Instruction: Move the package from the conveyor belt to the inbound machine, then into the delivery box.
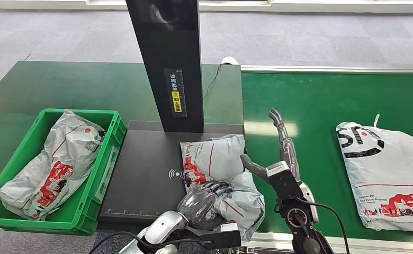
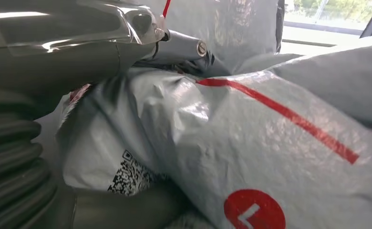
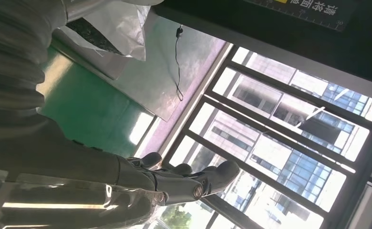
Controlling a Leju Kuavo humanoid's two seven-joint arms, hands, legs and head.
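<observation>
Two hands working: left hand gripping grey package with QR label, sitting at scanner platform's right edge; right hand hovering, fingers released.

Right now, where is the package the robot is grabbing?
In the head view, the package lies on the black inbound machine, right of the green box, under the left hand.

Three packages, one green crate, one scanner machine.
</observation>
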